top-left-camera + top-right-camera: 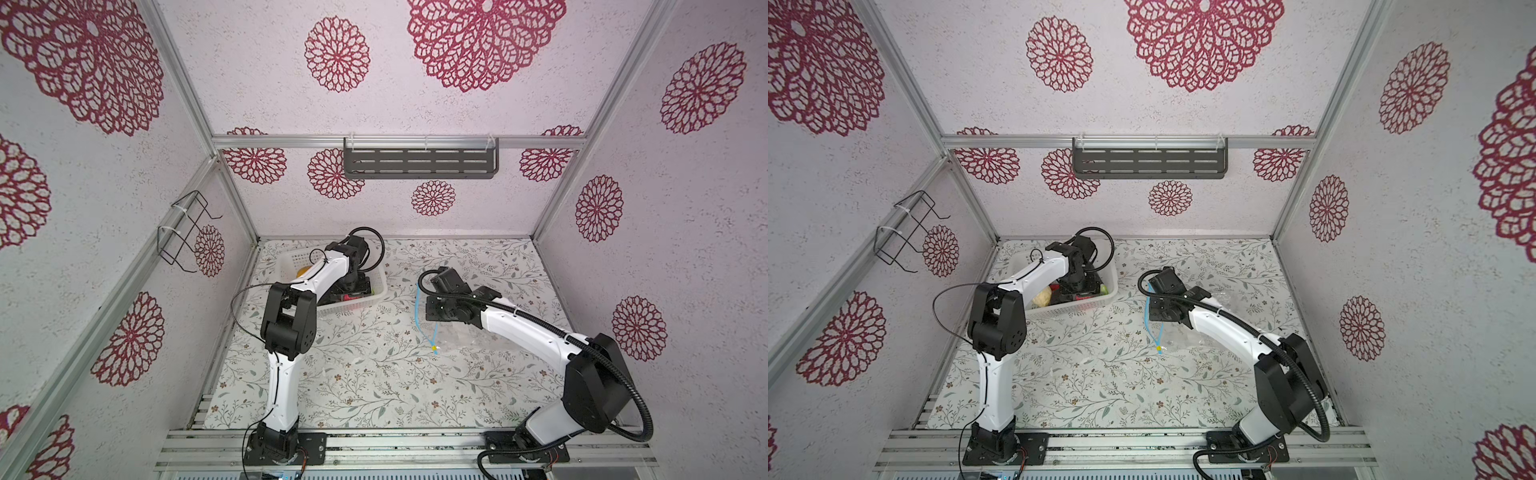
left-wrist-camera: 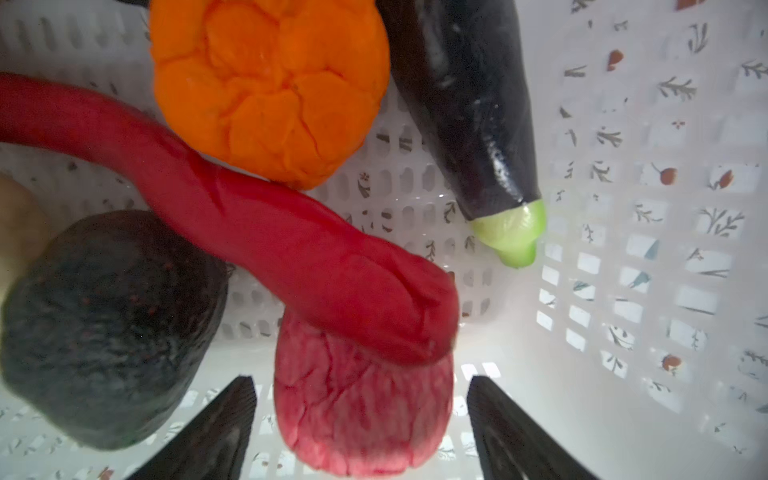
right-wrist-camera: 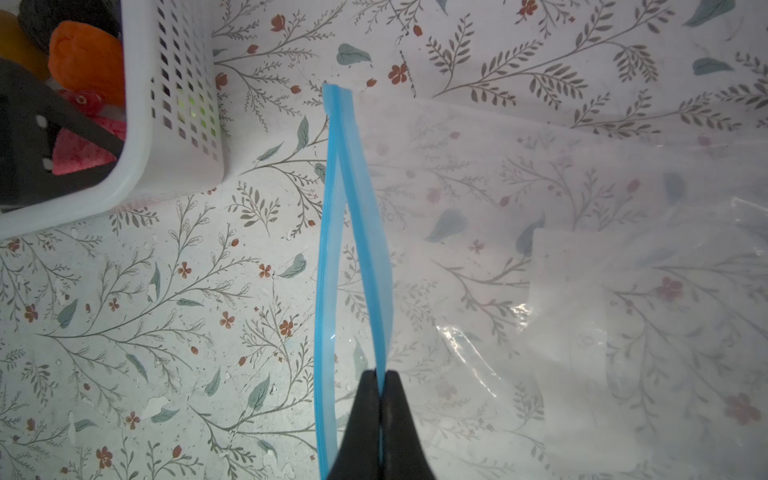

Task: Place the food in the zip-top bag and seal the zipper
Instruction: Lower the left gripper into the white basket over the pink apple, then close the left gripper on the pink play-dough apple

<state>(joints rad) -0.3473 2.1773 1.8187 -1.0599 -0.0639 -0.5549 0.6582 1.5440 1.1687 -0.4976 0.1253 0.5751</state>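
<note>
Left gripper (image 2: 359, 380) wide astride pink-red ball (image 2: 361, 415) in basket (image 2: 623, 291), seemingly not touching. Right gripper (image 3: 380, 374) pinching zipper (image 3: 376, 270).

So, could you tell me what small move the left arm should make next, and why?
Probably ease the left gripper down and close on the pink-red ball: its open jaws straddle it in the basket, though the red chilli rests partly over it. The right gripper pinches one lip of the zipper, holding the bag open.
</note>
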